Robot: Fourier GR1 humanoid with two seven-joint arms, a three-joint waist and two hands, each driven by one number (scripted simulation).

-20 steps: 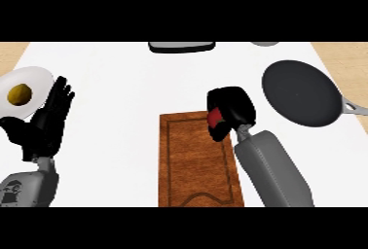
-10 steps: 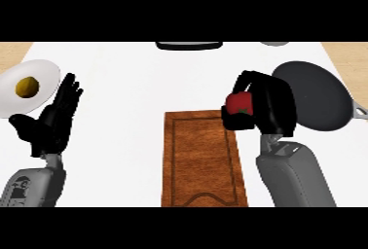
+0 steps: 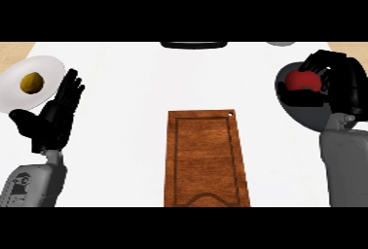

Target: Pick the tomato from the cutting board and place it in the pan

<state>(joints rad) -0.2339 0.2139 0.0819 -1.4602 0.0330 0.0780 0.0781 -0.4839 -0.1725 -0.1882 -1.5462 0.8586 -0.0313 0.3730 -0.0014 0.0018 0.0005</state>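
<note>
The red tomato (image 3: pixel 302 80) is held in my right hand (image 3: pixel 339 82), whose fingers curl round it at the view's right. Hand and tomato are over the dark pan (image 3: pixel 302 113), which the hand and forearm largely hide. The brown wooden cutting board (image 3: pixel 206 158) lies bare in the middle of the white counter, well to the left of that hand. My left hand (image 3: pixel 52 120) rests open at the left, fingers up, holding nothing.
A white plate (image 3: pixel 22 92) with a yellow-brown item (image 3: pixel 31 81) sits at the far left, just behind the left hand. A dark object (image 3: pixel 194 44) lies at the counter's far edge, with a grey one (image 3: pixel 280 43) to its right.
My right hand has carried the tomato from above the board's right edge rightward until it is over the pan. The left hand has stayed as it was.
</note>
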